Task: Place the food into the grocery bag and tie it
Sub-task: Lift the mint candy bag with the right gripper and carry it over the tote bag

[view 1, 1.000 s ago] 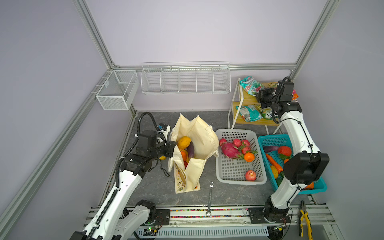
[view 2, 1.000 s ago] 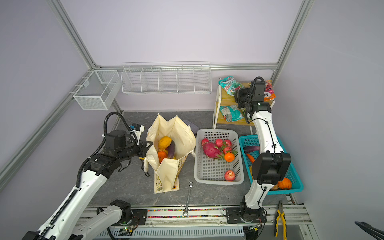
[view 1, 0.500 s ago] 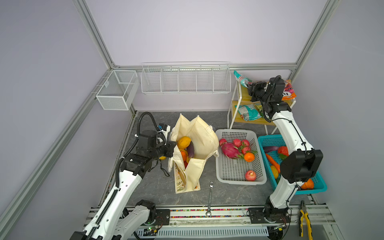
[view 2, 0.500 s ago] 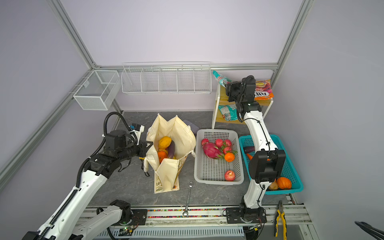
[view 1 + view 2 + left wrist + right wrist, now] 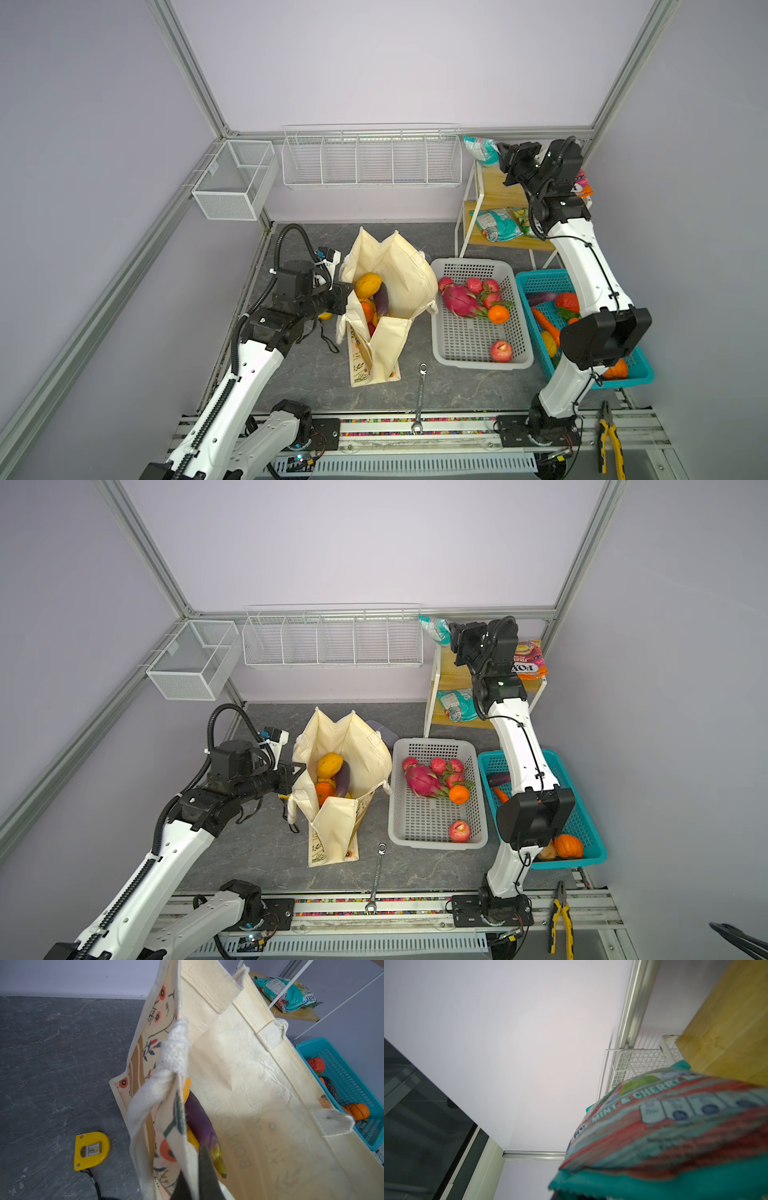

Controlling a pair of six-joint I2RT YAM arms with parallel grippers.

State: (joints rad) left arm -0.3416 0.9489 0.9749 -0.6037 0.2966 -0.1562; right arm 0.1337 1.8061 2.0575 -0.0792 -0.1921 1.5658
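Left gripper (image 5: 345,298) is pinching the grocery bag (image 5: 401,270) at its nine o'clock rim; right gripper (image 5: 500,158) is clamping a teal packet (image 5: 479,149).

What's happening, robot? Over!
Left claw shut on bag rim, mouth open. Right claw shut on teal packet, up by shelf. Grey basket right of bag.

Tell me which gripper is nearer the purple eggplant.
Left. The left gripper grips the grocery bag right beside the eggplant; the right gripper is up by the shelf, holding a teal packet.
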